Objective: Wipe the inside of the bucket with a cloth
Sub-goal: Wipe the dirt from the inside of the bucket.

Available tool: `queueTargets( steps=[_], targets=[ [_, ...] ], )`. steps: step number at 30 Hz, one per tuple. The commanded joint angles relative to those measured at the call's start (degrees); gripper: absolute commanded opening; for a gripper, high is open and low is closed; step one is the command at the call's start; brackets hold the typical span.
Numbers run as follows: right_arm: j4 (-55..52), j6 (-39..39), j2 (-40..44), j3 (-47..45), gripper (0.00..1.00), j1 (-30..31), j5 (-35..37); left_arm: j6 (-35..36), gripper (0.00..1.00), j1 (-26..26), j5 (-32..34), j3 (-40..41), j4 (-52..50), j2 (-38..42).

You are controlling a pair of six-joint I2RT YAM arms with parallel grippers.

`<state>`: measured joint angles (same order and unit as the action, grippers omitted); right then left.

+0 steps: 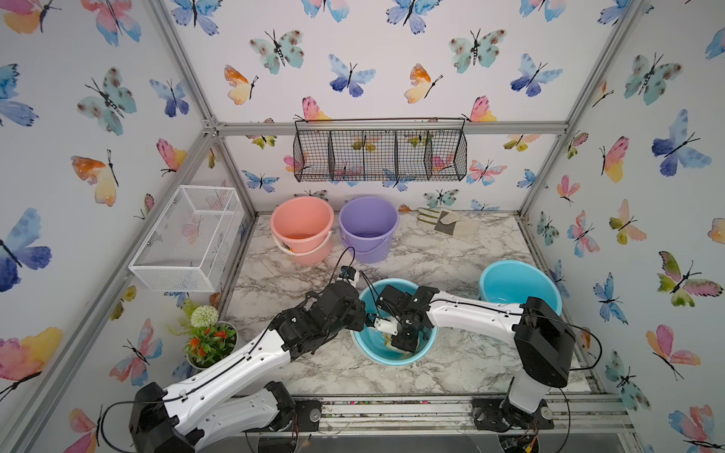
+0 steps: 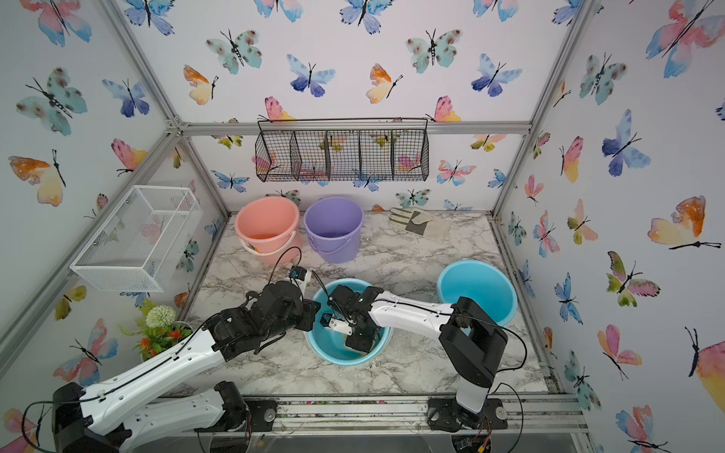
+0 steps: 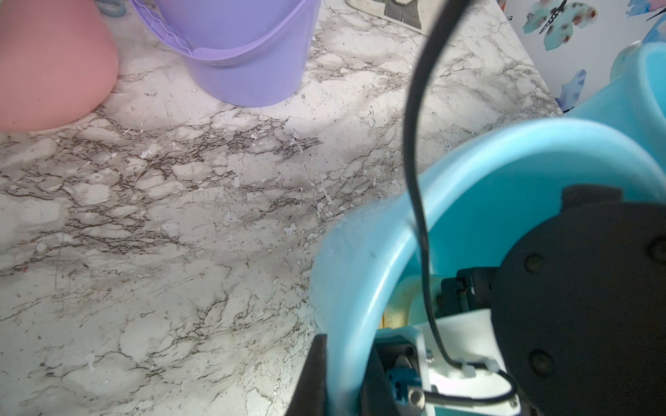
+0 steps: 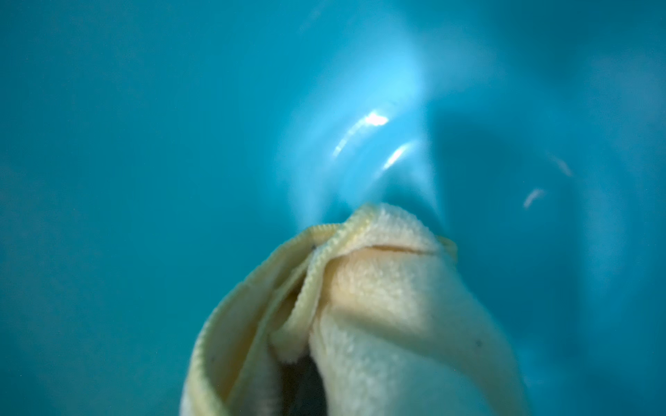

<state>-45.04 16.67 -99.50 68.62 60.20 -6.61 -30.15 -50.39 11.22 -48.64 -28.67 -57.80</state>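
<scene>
Closest to my right wrist, the cloth (image 4: 378, 306) hung in pale yellow folds, pinched tight in my right hand (image 1: 406, 344), which was closed on it deep inside the blue bucket (image 1: 368, 349). Its bunched end touched the bucket's inner surface. My left hand (image 3: 342, 378) was clamped on the bucket's rim at the side nearest that arm, one finger outside the wall and one inside.

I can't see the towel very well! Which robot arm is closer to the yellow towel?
Right. The right arm reaches down into the near light blue bucket, jaws shut on the yellow towel. The left arm is outside, jaws pinching the bucket's rim.
</scene>
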Motion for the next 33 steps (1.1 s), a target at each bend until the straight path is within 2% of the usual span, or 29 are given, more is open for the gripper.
queueTargets(
  steps=[1,8,16,21,24,28,33],
  targets=[
    [1.22,1.86,2.5,-2.67,0.02,0.4,-15.16,-0.79,0.0,0.57,4.42,-1.37,2.65,0.94],
    [17.64,0.58,3.52,-6.97,0.02,0.11,-19.72,-0.79,0.0,0.59,4.37,-1.62,2.47,0.85],
    [51.99,-7.04,4.85,-16.7,0.02,0.09,-15.92,-1.49,0.0,0.43,3.68,-1.1,3.18,0.6],
    [67.04,-9.55,2.41,-18.53,0.02,0.13,-7.36,-1.37,0.0,0.39,3.16,-1.36,3.26,0.32],
    [73.51,-9.33,0.47,-19.13,0.02,0.18,1.5,-1.31,0.0,0.47,3.16,-1.41,3.27,0.41],
    [77.52,-7.85,-1.5,-18.79,0.02,0.18,13.72,-1.45,0.0,0.46,3.17,-1.24,3.18,0.57],
    [80.9,-6.9,-1.2,-20.13,0.02,0.18,24.96,-1.45,0.0,0.43,3.54,-1.1,3.17,0.5]
  ],
)
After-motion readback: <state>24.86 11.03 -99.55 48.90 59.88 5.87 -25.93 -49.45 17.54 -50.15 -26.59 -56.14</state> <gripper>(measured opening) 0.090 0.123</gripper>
